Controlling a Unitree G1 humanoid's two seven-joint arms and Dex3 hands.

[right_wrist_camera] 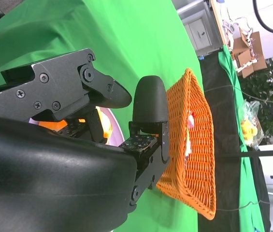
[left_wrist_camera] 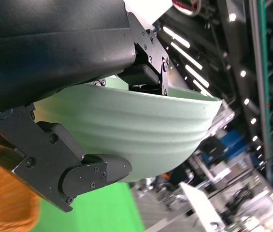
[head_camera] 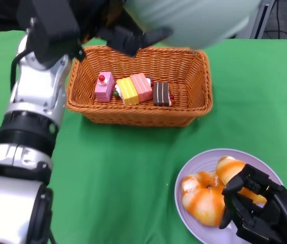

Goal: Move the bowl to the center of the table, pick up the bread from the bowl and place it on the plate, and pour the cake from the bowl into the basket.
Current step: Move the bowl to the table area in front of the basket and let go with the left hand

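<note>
Bowl [head_camera: 194,20] gripped by left hand [head_camera: 128,35], tipped above basket [head_camera: 138,109] at upper centre; cakes [head_camera: 133,89] already inside. Bread [head_camera: 204,195] on plate [head_camera: 184,213], lower right. Right hand [head_camera: 255,208] curled beside bread; whether it grips anything unclear.

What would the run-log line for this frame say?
left hand: holds bowl tipped above basket | cakes: in basket | bread: on plate | right hand: at bread

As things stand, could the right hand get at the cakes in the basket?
Probably yes. The right hand rests over the bread on the plate, apparently holding nothing; green cloth lies between it and the basket, though the raised bowl overhangs the far rim.
</note>
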